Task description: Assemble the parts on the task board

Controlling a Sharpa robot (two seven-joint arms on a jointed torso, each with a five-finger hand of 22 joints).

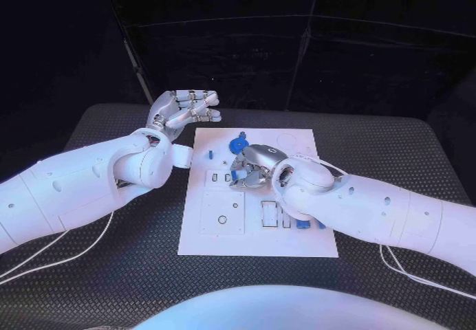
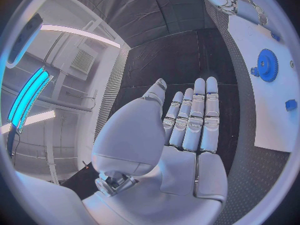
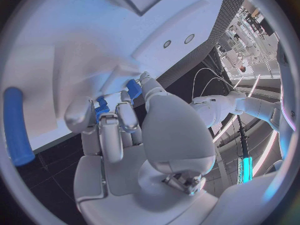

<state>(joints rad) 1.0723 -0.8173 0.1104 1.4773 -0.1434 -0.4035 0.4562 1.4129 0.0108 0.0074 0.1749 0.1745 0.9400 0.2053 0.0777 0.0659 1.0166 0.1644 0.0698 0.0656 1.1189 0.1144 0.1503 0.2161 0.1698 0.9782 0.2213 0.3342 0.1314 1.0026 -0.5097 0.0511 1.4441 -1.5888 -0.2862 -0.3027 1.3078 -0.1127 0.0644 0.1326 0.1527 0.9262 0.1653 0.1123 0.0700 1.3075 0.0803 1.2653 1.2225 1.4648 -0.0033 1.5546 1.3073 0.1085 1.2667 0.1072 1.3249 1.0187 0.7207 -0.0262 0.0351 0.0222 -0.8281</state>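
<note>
Part: small blue piece (image 3: 102, 106), likely light, stiff, slippery; best pinched by its sides.
Right hand (image 1: 250, 167): fingertips pinching it.
Left hand (image 1: 184, 106): open, empty, beside the board (image 1: 226, 242).

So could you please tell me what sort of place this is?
Probably a robotics lab test cell: a black matted table behind dark curtains, a white task board, and tube lights overhead.

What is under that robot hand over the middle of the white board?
Under the right robot hand lies the task board, and its fingers pinch a small blue part. The hand covers the board slots directly beneath, so anything in them cannot be seen.
</note>
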